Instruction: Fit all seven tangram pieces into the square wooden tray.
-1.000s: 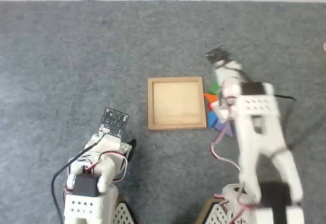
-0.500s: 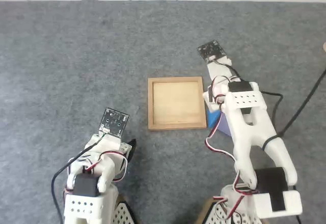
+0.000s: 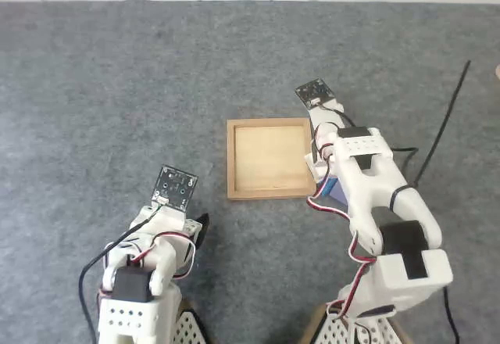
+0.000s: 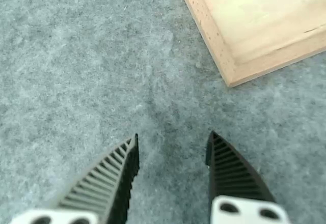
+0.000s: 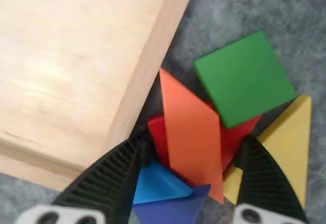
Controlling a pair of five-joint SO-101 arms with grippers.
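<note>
Nothing is placed yet: the square wooden tray (image 3: 269,194) lies empty on the grey bench (image 3: 117,78). The first pick is under way. The right jaws, wide open and holding nothing, straddle the orange parallelogram (image 5: 191,137). It tops a heap just beside the tray's right rim, over a red triangle (image 5: 157,132) and a blue triangle (image 5: 153,183), near the green square (image 5: 244,79). The next move probably calls for closing on its long edges, though the rim crowds one side. The left jaws, open and empty, hover over bare bench near the tray's corner.
</note>
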